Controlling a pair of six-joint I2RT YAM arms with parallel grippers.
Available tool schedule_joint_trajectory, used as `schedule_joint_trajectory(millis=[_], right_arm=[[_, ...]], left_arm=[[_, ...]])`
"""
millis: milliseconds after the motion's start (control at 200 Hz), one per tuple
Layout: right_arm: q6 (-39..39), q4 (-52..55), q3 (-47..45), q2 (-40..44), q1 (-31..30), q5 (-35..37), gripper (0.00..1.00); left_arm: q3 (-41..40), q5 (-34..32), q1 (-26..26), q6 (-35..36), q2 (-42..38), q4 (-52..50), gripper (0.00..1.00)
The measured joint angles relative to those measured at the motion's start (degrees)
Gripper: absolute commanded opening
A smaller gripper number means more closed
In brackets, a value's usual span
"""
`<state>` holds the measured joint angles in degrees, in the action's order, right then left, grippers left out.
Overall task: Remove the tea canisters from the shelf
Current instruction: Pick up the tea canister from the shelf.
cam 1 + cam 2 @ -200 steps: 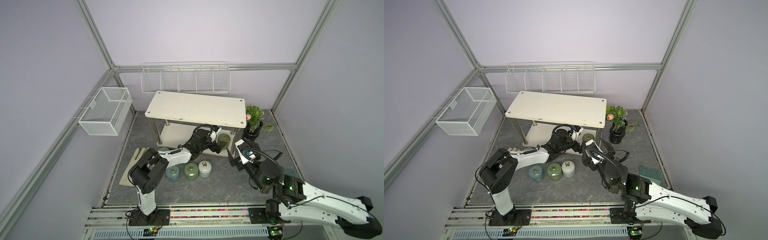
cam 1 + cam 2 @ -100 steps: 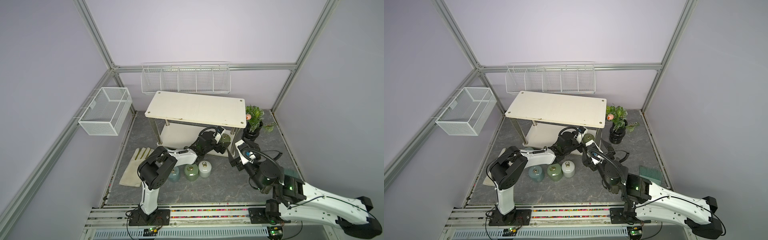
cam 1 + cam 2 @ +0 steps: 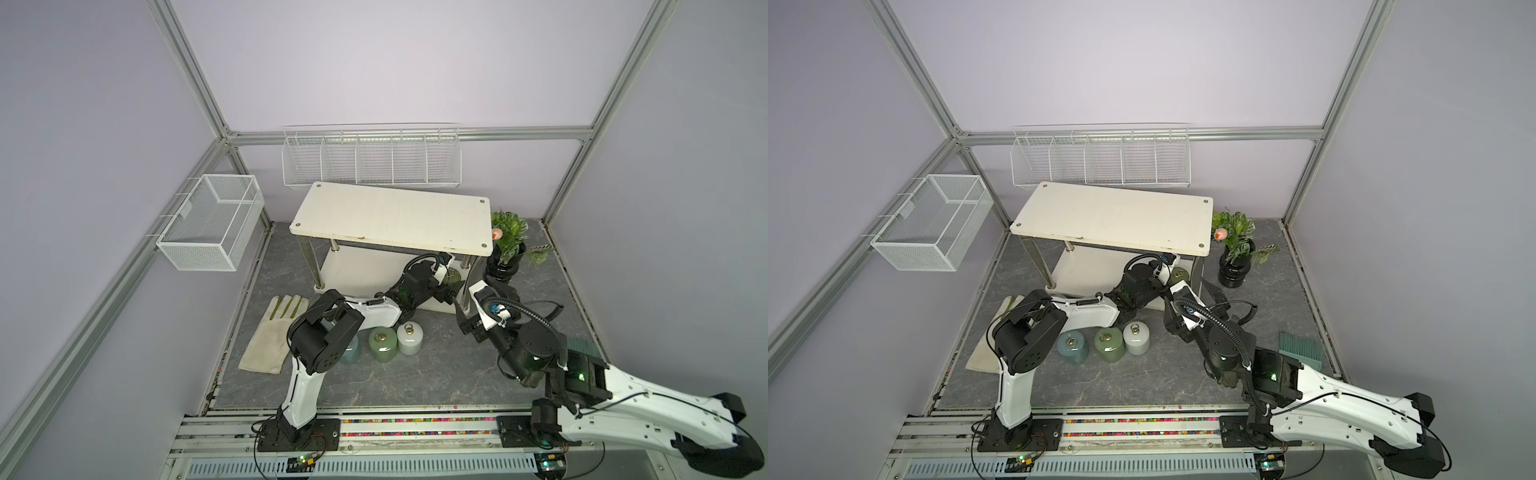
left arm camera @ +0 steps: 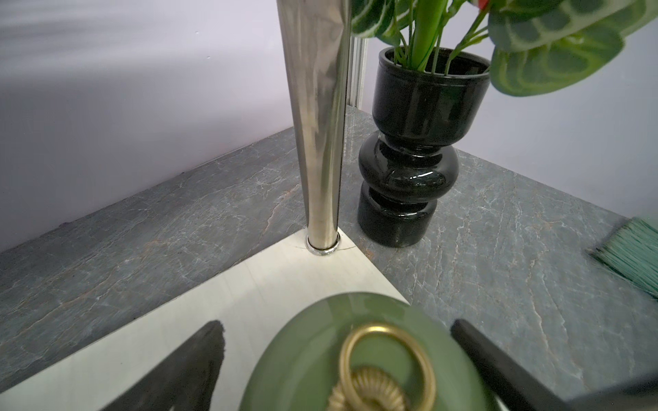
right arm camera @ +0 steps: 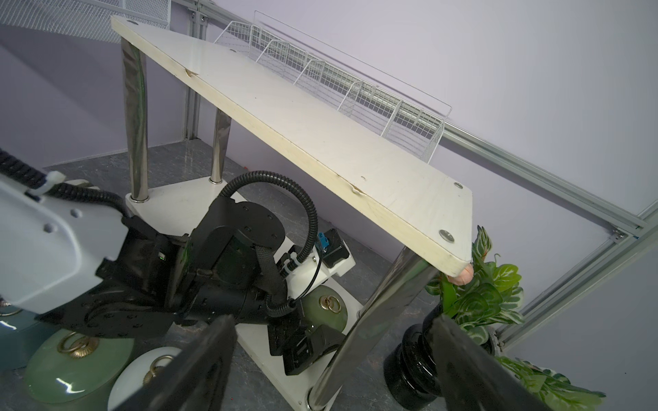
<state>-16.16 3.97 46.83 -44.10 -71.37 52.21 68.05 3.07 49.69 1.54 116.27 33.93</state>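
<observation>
One green canister sits on the shelf's lower board, right by the corner post. Your left gripper is spread wide, a finger on each side of it. Your right gripper hangs open nearby. On the floor: blue-grey canister, second green canister, white canister.

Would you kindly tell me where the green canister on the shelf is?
In both top views the green canister stands at the right end of the shelf's lower board, inside the open left gripper, near the black vase.
</observation>
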Motion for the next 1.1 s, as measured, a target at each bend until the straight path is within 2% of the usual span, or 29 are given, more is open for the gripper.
schedule_joint_trajectory(millis=[315, 535, 775, 1099], right_arm=[[-0.22, 0.00, -0.02, 0.00, 0.02, 0.00, 0.89], [-0.26, -0.02, -0.17, -0.20, 0.04, -0.35, 0.89], [-0.39, -0.02, -0.24, -0.81, 0.04, -0.72, 0.89], [-0.39, -0.02, -0.24, -0.81, 0.09, -0.83, 0.89]], left_arm=[[1.31, -0.44, 0.15, -1.14, 2.27, 0.70, 0.91], [1.31, -1.36, 0.31, -1.38, 2.32, 0.85, 0.74], [1.31, -1.81, 0.31, -1.38, 2.32, 0.90, 0.68], [0.68, -3.30, 0.59, -0.81, 1.81, 0.87, 0.66]])
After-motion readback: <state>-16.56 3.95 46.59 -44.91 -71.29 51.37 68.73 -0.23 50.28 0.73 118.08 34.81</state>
